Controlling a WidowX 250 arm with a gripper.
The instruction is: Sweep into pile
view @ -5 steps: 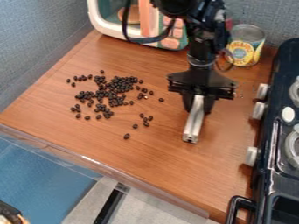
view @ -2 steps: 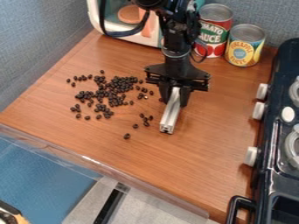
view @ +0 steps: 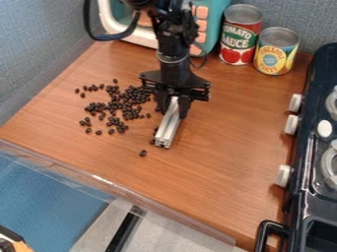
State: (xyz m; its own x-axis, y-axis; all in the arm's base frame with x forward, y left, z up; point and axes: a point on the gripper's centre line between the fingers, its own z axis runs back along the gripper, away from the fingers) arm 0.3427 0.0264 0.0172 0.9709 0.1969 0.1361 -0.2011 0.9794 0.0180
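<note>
Black beans [view: 118,104] lie scattered over the left half of the wooden table, densest in the middle of the group. One stray bean [view: 143,153] sits apart toward the front. My gripper [view: 172,104] hangs at the right side of the beans, shut on a silver metal bar [view: 168,125]. The bar slants down to the front left, its lower end low over or on the table, beside a few beans. Some beans on the right are partly hidden behind the bar and the gripper.
A tomato can [view: 239,35] and a pineapple can [view: 276,51] stand at the back right. A toy microwave [view: 212,22] is behind the arm. The dark stove [view: 309,147] with knobs borders the right, and a clear-edged table front [view: 118,189] runs below.
The gripper, with the bar, has moved left from the table's right part to the right-hand beans. The tomato can has come out from behind the arm.
</note>
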